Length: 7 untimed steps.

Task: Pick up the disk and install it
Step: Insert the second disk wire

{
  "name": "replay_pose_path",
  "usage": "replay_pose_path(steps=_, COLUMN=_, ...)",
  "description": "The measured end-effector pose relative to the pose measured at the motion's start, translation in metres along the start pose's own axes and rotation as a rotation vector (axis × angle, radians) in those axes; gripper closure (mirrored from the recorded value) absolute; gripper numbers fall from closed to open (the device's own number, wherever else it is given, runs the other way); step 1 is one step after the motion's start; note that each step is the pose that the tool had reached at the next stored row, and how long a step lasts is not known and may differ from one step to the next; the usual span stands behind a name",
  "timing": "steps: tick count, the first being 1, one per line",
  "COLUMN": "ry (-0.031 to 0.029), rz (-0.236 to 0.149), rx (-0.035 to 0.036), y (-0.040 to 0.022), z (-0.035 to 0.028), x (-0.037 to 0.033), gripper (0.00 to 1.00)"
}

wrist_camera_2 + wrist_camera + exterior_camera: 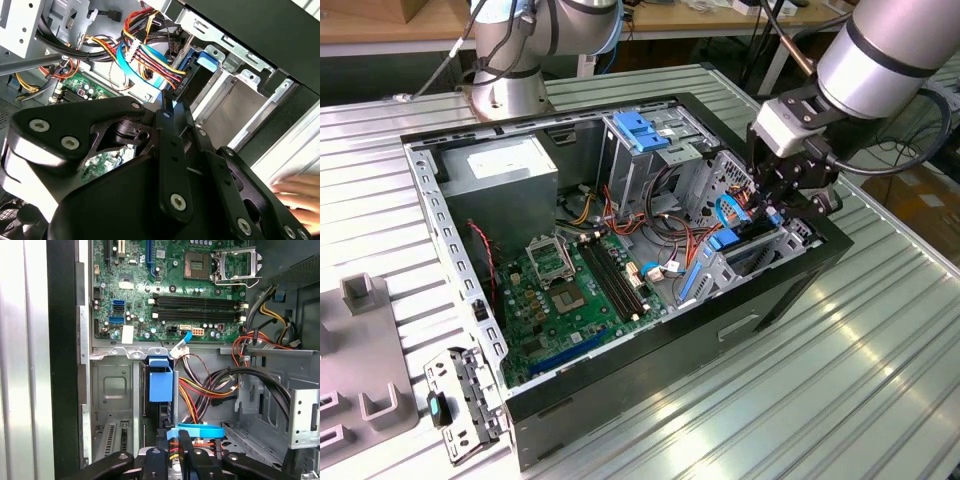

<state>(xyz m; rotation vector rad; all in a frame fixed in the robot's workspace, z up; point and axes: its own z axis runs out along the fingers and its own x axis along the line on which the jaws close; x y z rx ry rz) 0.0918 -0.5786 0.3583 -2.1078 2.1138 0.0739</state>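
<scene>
Gripper (pixel 782 203), jaws drawn together, hangs over the PC case's drive-bay corner; whether it grips anything: can't tell. Disk (pixel 160 385), blue-railed, sits on edge in the bay w/ SATA/power cables (pixel 200 390) just beside. Beyond: motherboard (pixel 165 285). Risk, judged: linkage snagging cables, skewing disk in rails.

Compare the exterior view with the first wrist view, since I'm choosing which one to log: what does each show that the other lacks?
Exterior view: the grey metal power supply box with a white sticker and the silver robot arm. First wrist view: two small blue sockets at the motherboard's edge. Both: the green motherboard and the black gripper at the open case.
</scene>
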Motion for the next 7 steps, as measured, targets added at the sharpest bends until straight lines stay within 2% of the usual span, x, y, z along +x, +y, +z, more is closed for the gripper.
replay_pose_path(steps=2, ry=0.0001, rz=0.000, rx=0.0001, y=0.0000, z=0.0000, x=0.0000, gripper=0.89)
replay_pose_path(steps=7, ry=0.0001, rz=0.000, rx=0.0003, y=0.0000, z=0.0000, x=0.0000, gripper=0.89)
